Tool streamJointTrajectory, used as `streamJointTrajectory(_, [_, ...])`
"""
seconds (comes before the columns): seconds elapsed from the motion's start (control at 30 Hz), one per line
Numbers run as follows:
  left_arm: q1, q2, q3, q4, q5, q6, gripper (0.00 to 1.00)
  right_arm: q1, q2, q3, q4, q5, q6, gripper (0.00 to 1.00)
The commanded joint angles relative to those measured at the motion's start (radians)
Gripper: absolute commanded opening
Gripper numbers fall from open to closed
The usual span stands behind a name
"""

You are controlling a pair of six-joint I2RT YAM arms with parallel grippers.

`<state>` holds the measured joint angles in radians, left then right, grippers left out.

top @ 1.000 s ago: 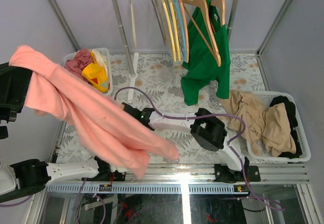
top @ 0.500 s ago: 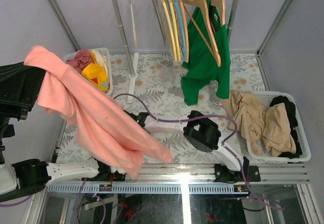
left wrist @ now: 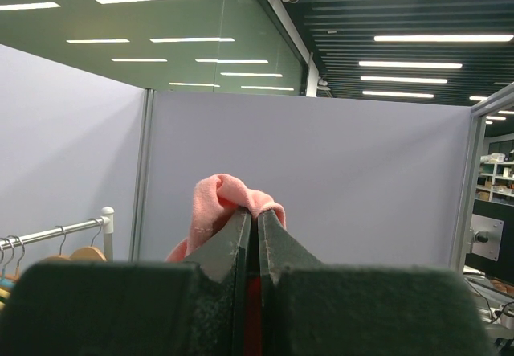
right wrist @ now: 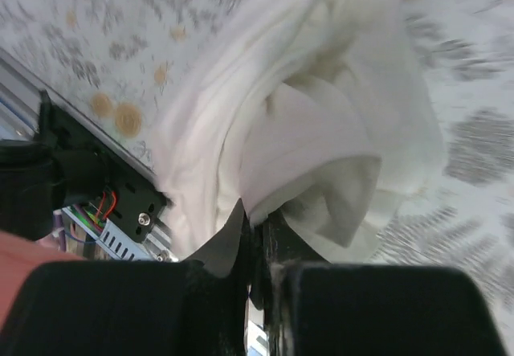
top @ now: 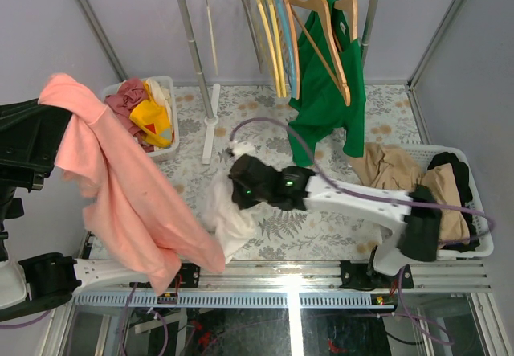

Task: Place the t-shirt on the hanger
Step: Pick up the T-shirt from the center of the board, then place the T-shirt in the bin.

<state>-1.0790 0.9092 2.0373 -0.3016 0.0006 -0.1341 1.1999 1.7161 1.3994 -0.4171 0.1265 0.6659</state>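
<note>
The salmon-pink t-shirt [top: 120, 187] hangs from my left gripper [top: 48, 107], which is raised at the far left and shut on a bunched fold of it [left wrist: 221, 199]. Its lower end drapes down over the table's near-left edge. The light-brown wooden hanger [top: 331, 47] hangs on the rail at the back, next to a bright green shirt [top: 321, 115]. My right gripper [top: 237, 191] reaches to the table's middle, just right of the t-shirt's lower edge. It is shut on a white cloth [right wrist: 305, 131], which hangs bunched below it [top: 227, 215].
A white basket [top: 170, 83] at back left holds red and yellow clothes. Another basket [top: 482, 247] at right holds beige and black clothes. The rail's post [top: 193, 51] stands at the back with thin coloured hangers [top: 273, 34]. The frame rail [top: 289, 280] runs along the near edge.
My right gripper has shut on the white cloth, and the right arm has swung out, its elbow now far right. The t-shirt's lower part has fallen back leftward.
</note>
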Motion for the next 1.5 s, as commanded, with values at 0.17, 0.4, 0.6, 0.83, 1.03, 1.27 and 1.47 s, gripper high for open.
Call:
streamJointTrajectory(0.17, [0.002, -0.003, -0.011, 0.058, 0.02, -0.01, 0.0, -0.039, -0.678, -0.035, -0.265, 0.543, 0.029, 0.0])
streamJointTrajectory(0.4, [0.003, -0.01, -0.064, 0.06, 0.017, -0.02, 0.0, -0.039, -0.951, 0.06, -0.339, 0.901, -0.062, 0.0])
streamJointTrajectory(0.6, [0.002, -0.004, -0.096, 0.038, 0.013, -0.033, 0.0, -0.038, -1.048, 0.096, -0.399, 1.286, -0.13, 0.0])
streamJointTrajectory(0.83, [0.002, -0.006, -0.126, 0.023, 0.002, -0.033, 0.0, -0.022, -1.244, -0.122, 0.042, 1.51, -0.499, 0.0])
streamJointTrajectory(1.03, [0.003, -0.007, -0.18, 0.045, -0.003, -0.04, 0.0, 0.084, -1.344, -0.289, 0.066, 1.618, -0.457, 0.0])
streamJointTrajectory(1.27, [0.003, -0.003, -0.221, 0.053, -0.01, -0.045, 0.0, 0.172, -1.473, -0.4, -0.047, 1.628, -0.318, 0.12])
streamJointTrajectory(1.47, [0.003, 0.004, -0.241, 0.059, -0.016, -0.035, 0.0, 0.263, -1.584, -0.417, -0.134, 1.63, -0.243, 0.0])
